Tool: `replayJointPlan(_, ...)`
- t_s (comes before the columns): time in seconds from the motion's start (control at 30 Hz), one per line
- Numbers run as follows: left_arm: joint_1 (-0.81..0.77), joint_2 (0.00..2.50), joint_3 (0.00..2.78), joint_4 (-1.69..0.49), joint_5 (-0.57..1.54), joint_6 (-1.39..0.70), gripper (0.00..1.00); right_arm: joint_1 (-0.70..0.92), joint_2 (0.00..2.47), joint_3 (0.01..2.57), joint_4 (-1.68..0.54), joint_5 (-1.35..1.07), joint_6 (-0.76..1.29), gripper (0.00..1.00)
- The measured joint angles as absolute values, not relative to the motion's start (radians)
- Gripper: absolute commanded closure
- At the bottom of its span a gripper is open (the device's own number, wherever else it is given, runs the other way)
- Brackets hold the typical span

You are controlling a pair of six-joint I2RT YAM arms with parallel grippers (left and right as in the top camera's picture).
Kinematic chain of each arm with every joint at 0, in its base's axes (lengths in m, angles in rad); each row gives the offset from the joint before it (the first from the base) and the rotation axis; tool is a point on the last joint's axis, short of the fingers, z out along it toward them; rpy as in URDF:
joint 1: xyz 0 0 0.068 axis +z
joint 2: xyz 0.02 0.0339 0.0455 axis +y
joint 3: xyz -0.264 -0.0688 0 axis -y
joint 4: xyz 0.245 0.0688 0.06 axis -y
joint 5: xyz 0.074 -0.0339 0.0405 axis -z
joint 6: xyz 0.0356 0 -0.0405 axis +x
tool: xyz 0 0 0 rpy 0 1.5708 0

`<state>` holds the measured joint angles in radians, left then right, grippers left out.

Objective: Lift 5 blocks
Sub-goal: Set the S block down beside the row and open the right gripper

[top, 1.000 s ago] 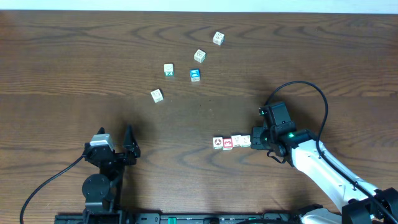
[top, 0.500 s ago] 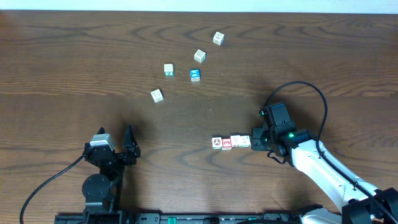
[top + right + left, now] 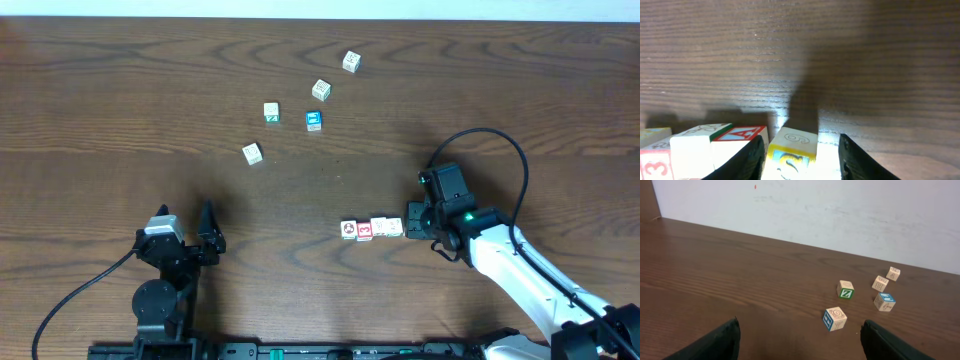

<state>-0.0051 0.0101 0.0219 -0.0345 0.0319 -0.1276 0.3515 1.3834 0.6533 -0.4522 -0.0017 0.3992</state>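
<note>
Wooden blocks [image 3: 365,229] sat in a short row on the counter [image 3: 120,100], right fingers [image 3: 860,162] part open astride the yellow-faced end block [image 3: 790,152], not clamping it; left fingers [image 3: 715,342] gaped wide, empty.

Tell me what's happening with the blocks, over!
Left fingers open, empty. Right fingers open around yellow block, end of the row. Nothing in the way.
</note>
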Motion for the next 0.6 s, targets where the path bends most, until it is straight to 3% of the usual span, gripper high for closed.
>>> replayJointPlan(0.17, -0.005, 0.010, 0.022, -0.035, 0.032, -0.128, 0.23, 0.337, 1.359, 0.675, -0.470, 0.006, 0.401, 0.74)
replayJointPlan(0.37, -0.005, 0.010, 0.022, -0.035, 0.032, -0.128, 0.23, 0.336, 1.354, 0.684, -0.483, 0.020, 0.407, 0.99)
replayJointPlan(0.6, -0.005, 0.010, 0.022, -0.035, 0.032, -0.128, 0.23, 0.336, 1.347, 0.690, -0.587, 0.079, 0.472, 0.99)
